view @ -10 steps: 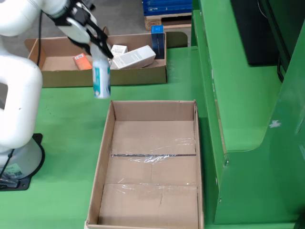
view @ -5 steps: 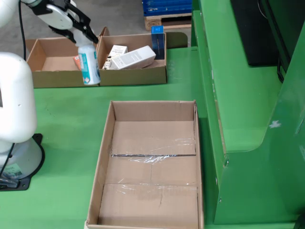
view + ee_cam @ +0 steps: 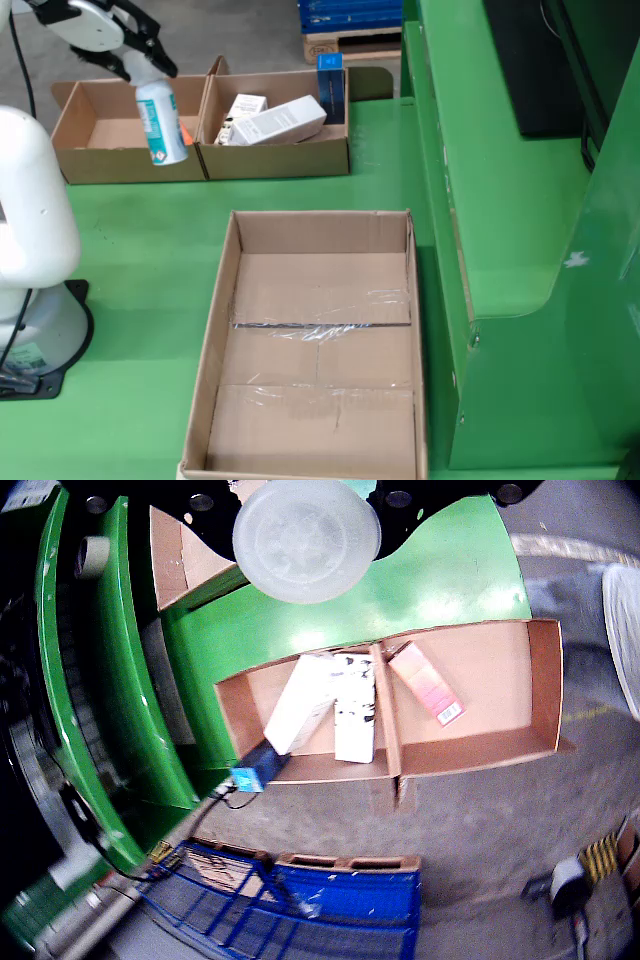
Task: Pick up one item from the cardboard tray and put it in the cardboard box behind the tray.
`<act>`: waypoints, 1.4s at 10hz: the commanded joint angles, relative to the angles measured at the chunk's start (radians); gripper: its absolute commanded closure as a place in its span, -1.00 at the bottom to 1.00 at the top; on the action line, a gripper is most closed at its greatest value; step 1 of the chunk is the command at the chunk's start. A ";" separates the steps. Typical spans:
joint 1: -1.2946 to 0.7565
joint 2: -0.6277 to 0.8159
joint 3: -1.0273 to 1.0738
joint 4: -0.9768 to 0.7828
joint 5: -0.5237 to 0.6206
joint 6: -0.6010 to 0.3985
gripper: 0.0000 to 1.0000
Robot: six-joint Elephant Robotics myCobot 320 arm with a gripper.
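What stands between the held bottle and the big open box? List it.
Nothing visible. The tool holds the bottle above the tray's front wall. Only green table surface lies between it and the box, which is open on top and holds nothing.

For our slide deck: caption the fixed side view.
Gripper holds a bottle above the tray; the box sits empty.

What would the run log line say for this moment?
gripper: shut on white bottle | bottle: airborne, over divided tray | big box: empty
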 commanded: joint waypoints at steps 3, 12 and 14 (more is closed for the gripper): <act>0.133 -0.113 -0.109 0.150 0.012 0.002 1.00; 0.214 -0.409 -0.109 0.737 -0.094 -0.064 1.00; 0.217 -0.461 -0.109 0.880 -0.133 -0.104 1.00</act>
